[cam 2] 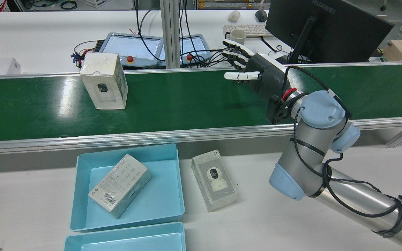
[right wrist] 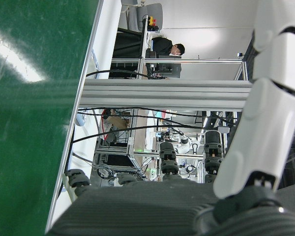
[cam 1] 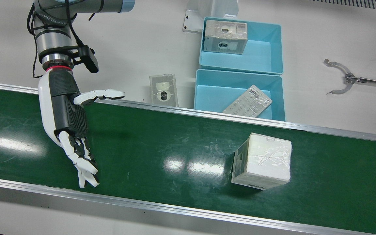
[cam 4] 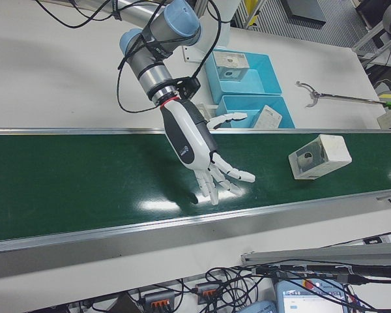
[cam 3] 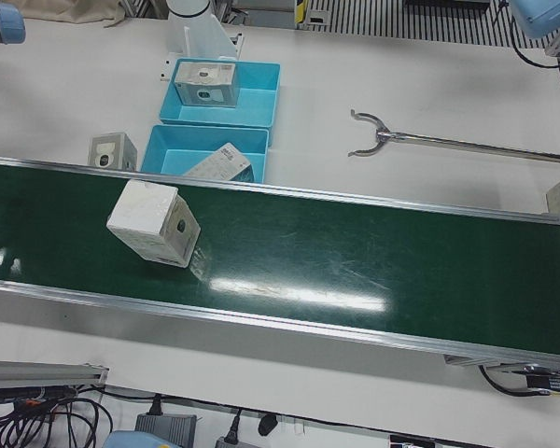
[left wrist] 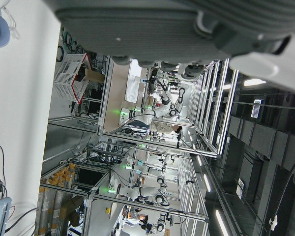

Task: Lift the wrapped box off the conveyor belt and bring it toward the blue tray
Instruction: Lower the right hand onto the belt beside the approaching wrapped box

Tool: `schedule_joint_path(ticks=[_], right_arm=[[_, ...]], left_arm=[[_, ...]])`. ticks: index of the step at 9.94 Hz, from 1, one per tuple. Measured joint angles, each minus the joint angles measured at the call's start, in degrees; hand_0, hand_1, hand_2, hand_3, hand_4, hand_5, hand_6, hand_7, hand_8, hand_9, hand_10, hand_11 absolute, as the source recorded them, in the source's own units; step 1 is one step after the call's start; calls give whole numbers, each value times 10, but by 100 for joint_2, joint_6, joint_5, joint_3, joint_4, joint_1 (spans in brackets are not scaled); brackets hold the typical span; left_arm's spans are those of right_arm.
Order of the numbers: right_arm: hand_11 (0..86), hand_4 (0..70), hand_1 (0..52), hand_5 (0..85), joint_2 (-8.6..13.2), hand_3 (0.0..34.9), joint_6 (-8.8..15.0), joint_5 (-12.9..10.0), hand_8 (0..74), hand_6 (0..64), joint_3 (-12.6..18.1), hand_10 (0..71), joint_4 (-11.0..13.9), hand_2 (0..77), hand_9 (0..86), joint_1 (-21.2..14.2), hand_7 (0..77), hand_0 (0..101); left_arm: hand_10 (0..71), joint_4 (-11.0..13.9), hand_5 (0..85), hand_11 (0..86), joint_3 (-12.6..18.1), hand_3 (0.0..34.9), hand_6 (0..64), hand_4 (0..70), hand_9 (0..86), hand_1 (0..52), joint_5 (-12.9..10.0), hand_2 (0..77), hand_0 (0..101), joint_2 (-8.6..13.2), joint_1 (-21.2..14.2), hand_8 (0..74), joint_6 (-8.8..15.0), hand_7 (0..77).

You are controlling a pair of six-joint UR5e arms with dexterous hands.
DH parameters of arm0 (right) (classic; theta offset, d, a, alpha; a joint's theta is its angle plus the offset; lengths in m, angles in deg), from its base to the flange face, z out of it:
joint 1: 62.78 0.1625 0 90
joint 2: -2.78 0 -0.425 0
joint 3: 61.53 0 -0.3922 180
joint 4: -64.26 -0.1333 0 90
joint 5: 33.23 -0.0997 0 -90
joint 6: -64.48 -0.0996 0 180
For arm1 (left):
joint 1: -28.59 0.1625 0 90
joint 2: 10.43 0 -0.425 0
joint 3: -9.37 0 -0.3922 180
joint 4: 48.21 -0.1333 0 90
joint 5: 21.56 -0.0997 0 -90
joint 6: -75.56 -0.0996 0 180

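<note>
my left hand (left wrist: 187,29): only its underside shows, cropped by the top edge
near tray (cam 2: 124,238): cut off at the bottom edge

wrapped boxes (cam 1: 261,160): 4 | blue trays (cam 1: 274,49): 2 | conveyor belt (cam 1: 162,143): 1 | grabber tool (cam 1: 348,78): 1

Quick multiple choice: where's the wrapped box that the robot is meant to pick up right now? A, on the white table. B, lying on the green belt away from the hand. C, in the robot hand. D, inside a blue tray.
B: the wrapped box sits on the green belt, well clear of the open right robot hand.
</note>
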Motion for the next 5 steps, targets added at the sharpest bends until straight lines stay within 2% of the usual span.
schedule_joint_path(ticks=[5], right_arm=[[49, 109, 98, 169, -11, 297, 5, 5, 0, 0, 3, 27, 0, 153, 27, 17, 136, 418]], left_arm=[[5, 0, 5, 0, 0, 0, 0, 0, 5, 0, 0, 5, 0, 0, 0, 5, 0, 5]])
